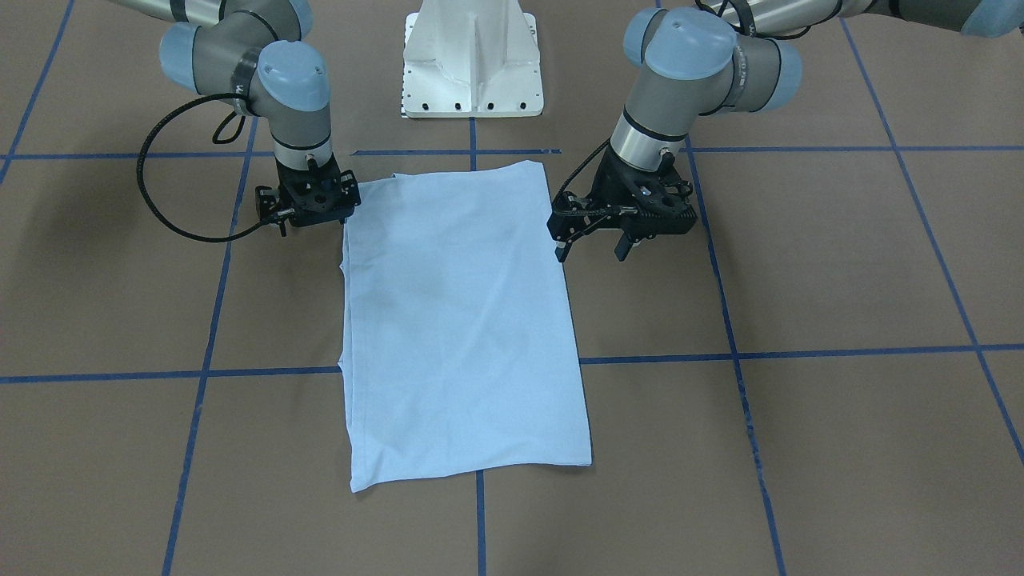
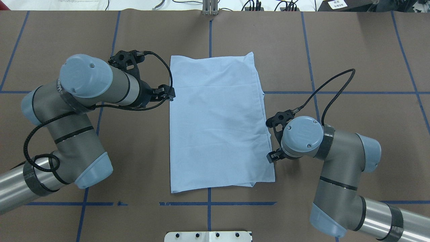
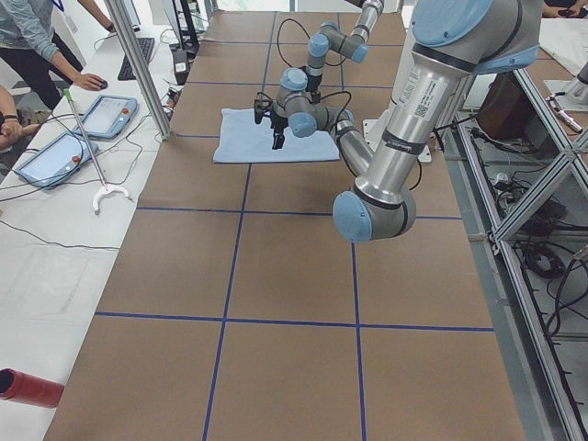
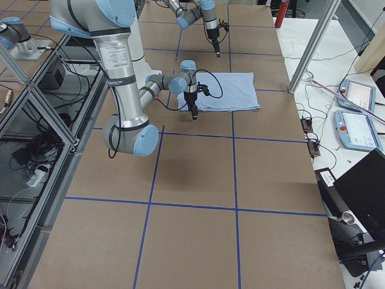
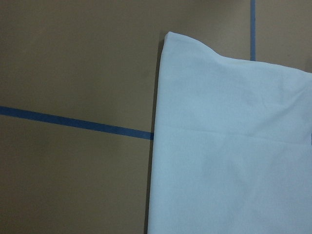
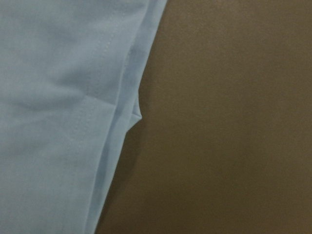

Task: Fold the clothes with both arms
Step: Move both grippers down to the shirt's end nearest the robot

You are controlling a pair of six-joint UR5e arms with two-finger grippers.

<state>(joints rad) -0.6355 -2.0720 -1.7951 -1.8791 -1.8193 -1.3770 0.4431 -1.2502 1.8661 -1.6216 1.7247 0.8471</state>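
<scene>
Light blue T-shirt lies flat at mid-frame in the front-facing view. It is folded to a long rectangle on the brown bench, one short end near the white pedestal base at top centre. In that view its left long edge shows stacked, slightly stepped layers and its right long edge is a clean fold. Blue tape lines run under it.

Right of centre there, the left claw points down just beside the upper part of the shirt's right edge. Its fingers are apart with nothing between them. The left arm comes in from the lower left of the overhead view, bent at the elbow.

Left of centre, the right claw sits at the shirt's upper left corner, by the layered edge. Its fingers are apart but hidden under the black body, so I can't tell if they are on cloth. The right arm enters from the lower right overhead.

Left wrist view: shirt corner fills the right half, tape line crosses the left. Right wrist view: stitched hem and layered edges on the left, bare bench on the right.

Left side view: a person at upper left beside two tablets. A red cylinder lies at lower left.
</scene>
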